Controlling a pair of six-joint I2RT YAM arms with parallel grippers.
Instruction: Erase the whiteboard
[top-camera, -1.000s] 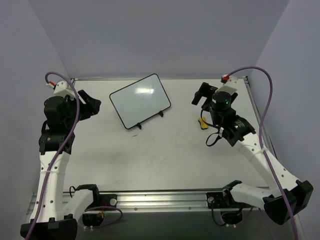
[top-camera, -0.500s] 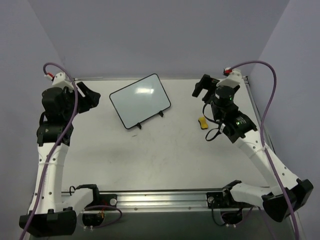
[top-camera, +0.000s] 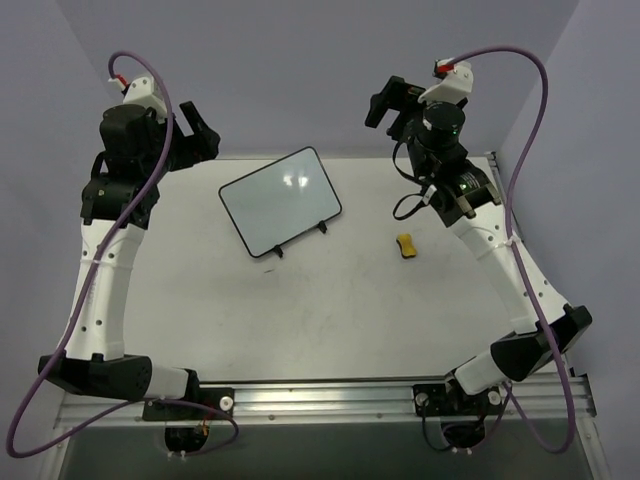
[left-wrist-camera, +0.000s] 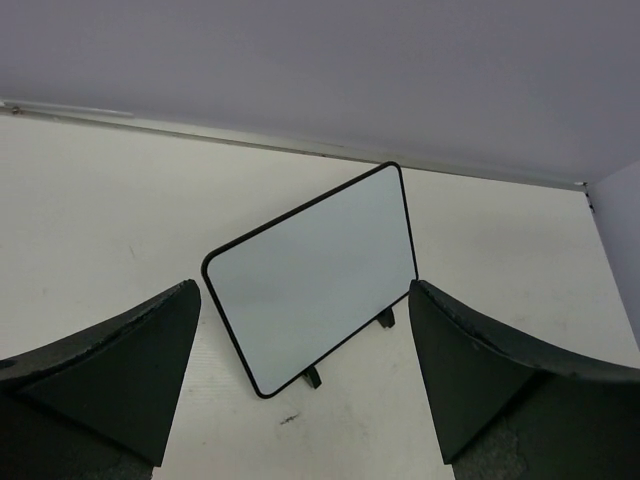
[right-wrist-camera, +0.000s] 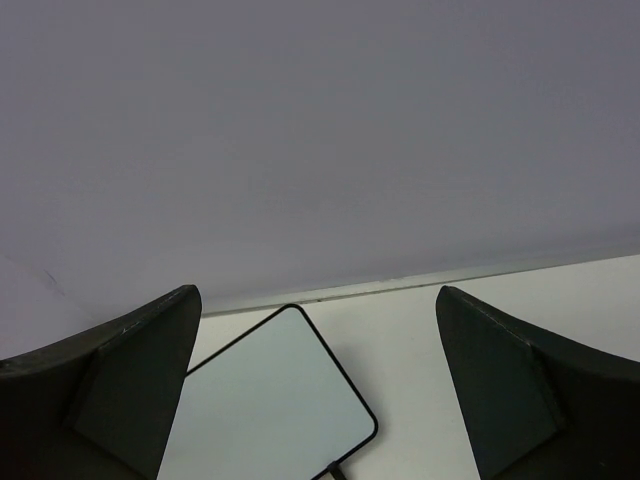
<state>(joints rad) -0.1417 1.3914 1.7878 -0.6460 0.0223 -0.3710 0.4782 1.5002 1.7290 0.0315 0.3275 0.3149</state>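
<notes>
Hard to read either gripper from above: only dark shapes against dark wrists. In both wrist views, finger bases cut off by the lower edge.

On the left gripper (left-wrist-camera: 302, 300), a wide gap, with nothing held and nothing touched. Same on the right gripper (right-wrist-camera: 318, 292): spread wide and empty. Both high above the table (top-camera: 300, 320), well short of its far edge and well apart from each other.

Between the left fingers, the whole whiteboard (top-camera: 281, 202), with no marks visible. Through the right gripper, only two corners of it, the rest lost behind the left finger and the frame edge.

Board near the far middle of the table, turned at an angle, with its two black feet (top-camera: 278, 252) on the near side. Right of it, well apart, a small yellow eraser (top-camera: 405, 245).

White tabletop with a metal rail (top-camera: 320, 395) along the near edge. All round, plain grey-lilac walls (top-camera: 300, 70).
</notes>
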